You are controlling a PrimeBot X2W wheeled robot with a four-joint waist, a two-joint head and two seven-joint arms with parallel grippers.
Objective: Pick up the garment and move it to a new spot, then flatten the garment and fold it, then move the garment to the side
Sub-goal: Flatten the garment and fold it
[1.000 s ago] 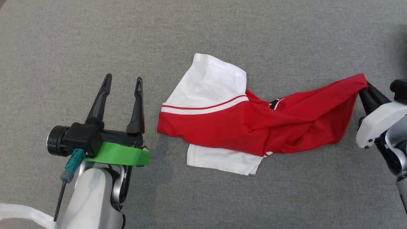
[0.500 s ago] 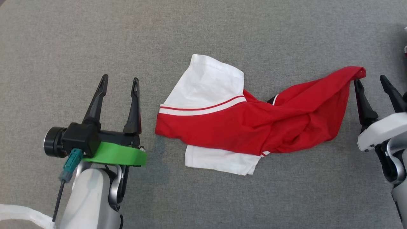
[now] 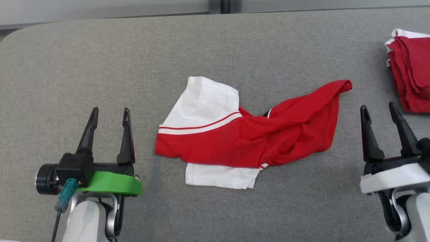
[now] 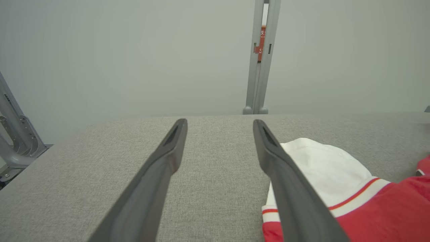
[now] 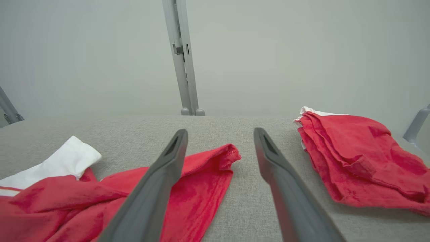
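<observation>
While both pairs of fingers are spread wide and nothing is held, the right gripper (image 3: 377,107) is set just right of the garment (image 3: 248,144) and the left gripper (image 3: 111,109) just left of it. The garment, red with white sleeves, is laid crumpled on the grey table (image 3: 100,60). A folded red pile (image 3: 411,67) is seen well right of the garment. Beyond the garment a grey post (image 4: 260,67) is shown by the wrist views, with an orange sign (image 4: 260,42) glimpsed in the left one.
</observation>
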